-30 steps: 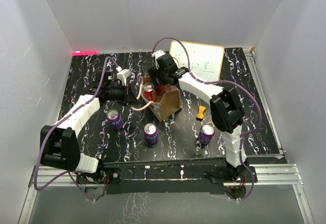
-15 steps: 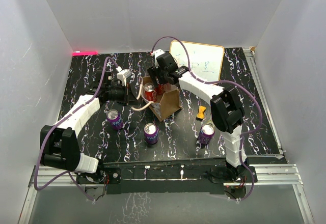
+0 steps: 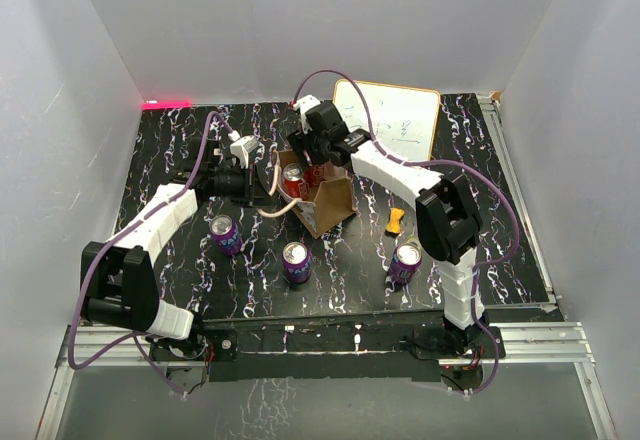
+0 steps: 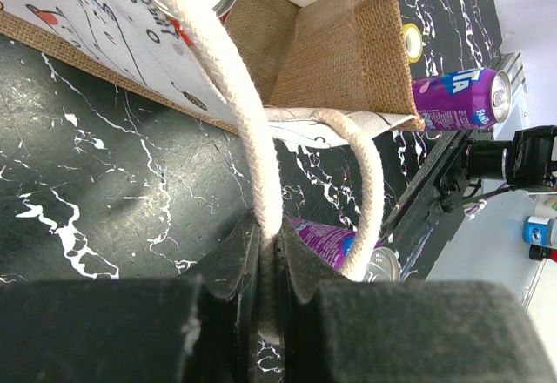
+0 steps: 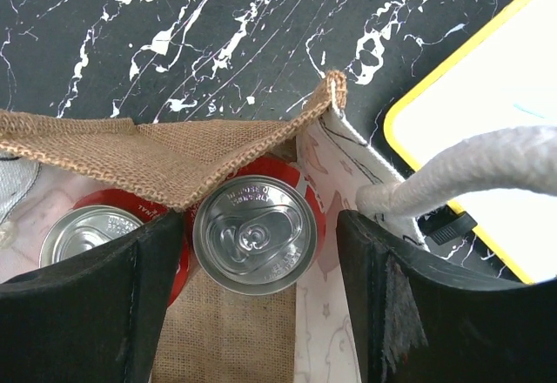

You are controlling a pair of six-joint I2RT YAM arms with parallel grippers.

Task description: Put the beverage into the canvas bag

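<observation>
Lifted slightly up and back, the right gripper (image 5: 260, 261) hangs over the canvas bag (image 3: 335, 205) with its jaws apart, clear of the red soda can (image 5: 259, 233), which stands upright inside beside a second red can (image 5: 91, 231). I'd say that drink is delivered. The left gripper (image 4: 270, 252) pinches the cream rope handle (image 4: 248, 122); purple cans (image 3: 296, 260) wait outside.

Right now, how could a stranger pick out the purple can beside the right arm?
Find the canvas bag in the middle of the black table. In front of it stand a left can, a middle can and this right can, all purple; only it is beside the small orange object.
</observation>
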